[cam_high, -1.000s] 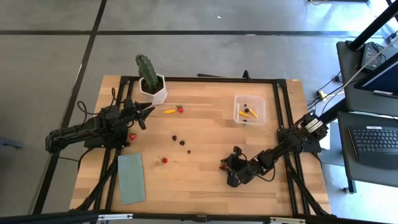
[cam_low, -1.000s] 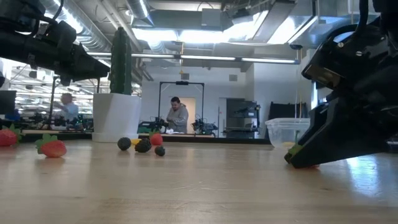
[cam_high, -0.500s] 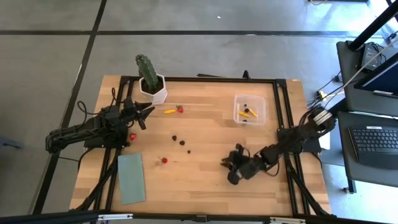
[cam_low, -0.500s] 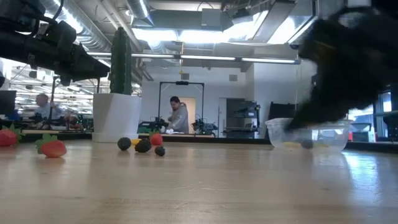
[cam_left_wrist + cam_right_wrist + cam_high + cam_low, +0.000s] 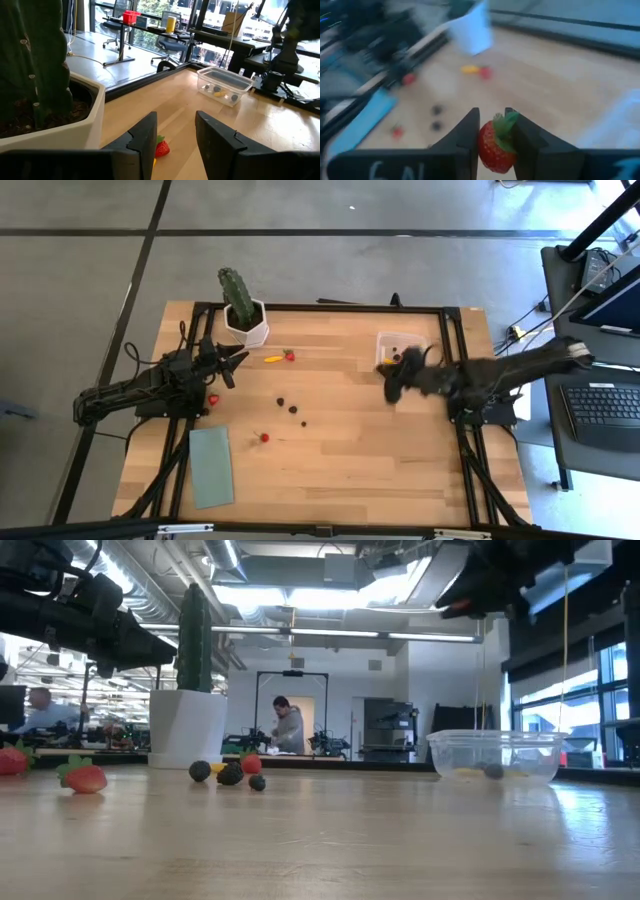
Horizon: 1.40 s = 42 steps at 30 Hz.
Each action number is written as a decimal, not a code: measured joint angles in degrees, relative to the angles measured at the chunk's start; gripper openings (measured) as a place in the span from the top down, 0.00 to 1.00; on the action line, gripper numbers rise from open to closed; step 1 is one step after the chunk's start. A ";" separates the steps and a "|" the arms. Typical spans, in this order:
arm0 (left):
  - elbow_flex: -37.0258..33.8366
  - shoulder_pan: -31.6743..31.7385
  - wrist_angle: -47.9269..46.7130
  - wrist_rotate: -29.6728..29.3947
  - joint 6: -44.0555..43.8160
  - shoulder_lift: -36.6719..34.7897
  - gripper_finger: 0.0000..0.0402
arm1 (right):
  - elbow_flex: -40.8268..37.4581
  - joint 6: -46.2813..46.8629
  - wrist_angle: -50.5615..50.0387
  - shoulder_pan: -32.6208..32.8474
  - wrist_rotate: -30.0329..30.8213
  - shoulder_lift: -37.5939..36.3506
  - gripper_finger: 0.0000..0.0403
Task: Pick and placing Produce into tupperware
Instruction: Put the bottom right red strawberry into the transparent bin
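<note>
The tupperware is a clear lidless box at the table's far right, with a few small pieces inside. My right gripper hovers high beside its near edge, shut on a red strawberry. Loose produce lies on the wood: a yellow piece beside a strawberry, dark berries, another strawberry and a red piece. My left gripper waits at the left, level and open, next to the cactus pot. My right gripper pinches the strawberry by its two sides between the two fingers. The green leaf cap sticks out past the fingertips. The fingers slant downward, and the strawberry is lifted clear of the table.
A green cactus in a white pot stands at the far left. A flat green pad lies at the near left. Bare wood spreads across the table's middle and near right. In the low view, people show in the room behind.
My right gripper has risen from the table's near right with the strawberry and swung toward the far edge, up beside the tupperware, rolling as it went. The strawberry has come off the wood and is now high in the air.
</note>
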 joint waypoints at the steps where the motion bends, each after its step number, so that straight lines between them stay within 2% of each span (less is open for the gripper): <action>1: 0.00 0.00 0.01 0.00 0.00 0.00 0.69 | 2.03 1.58 -5.16 -2.00 -0.31 -1.27 0.80; 5: 0.00 0.01 0.01 -0.02 0.00 0.01 0.69 | 10.93 7.46 -24.75 -11.42 -4.55 -2.53 0.80; 7: 0.00 0.00 0.01 -0.07 -0.01 0.01 0.69 | 14.16 8.85 -30.54 -16.40 -9.66 -1.73 0.80; 12: 0.00 0.02 0.01 -0.46 0.00 -0.01 0.69 | 17.83 8.67 -36.75 -26.76 -26.04 1.03 0.80; 15: 0.00 0.02 0.01 -0.54 -0.01 0.01 0.69 | 17.86 8.11 -40.25 -31.72 -31.49 3.57 0.80; 20: 0.00 0.02 0.02 -0.57 -0.02 0.00 0.69 | 17.86 2.58 -46.18 -37.52 -31.71 11.35 0.80; 25: 0.00 0.02 0.01 -0.57 -0.04 0.01 0.69 | 17.86 -2.28 -43.22 -40.43 -32.44 19.97 0.80; 28: 0.00 0.02 0.01 -0.57 -0.04 0.01 0.69 | 17.86 -5.18 -39.65 -41.24 -35.02 24.66 0.80; 33: 0.00 0.02 0.01 -0.37 -0.04 -0.01 0.69 | 17.86 -8.06 -37.64 -42.11 -35.93 31.18 0.80; 42: 0.00 0.02 0.01 -0.26 -0.04 0.01 0.69 | 17.86 -9.64 -34.56 -42.42 -35.95 37.39 0.80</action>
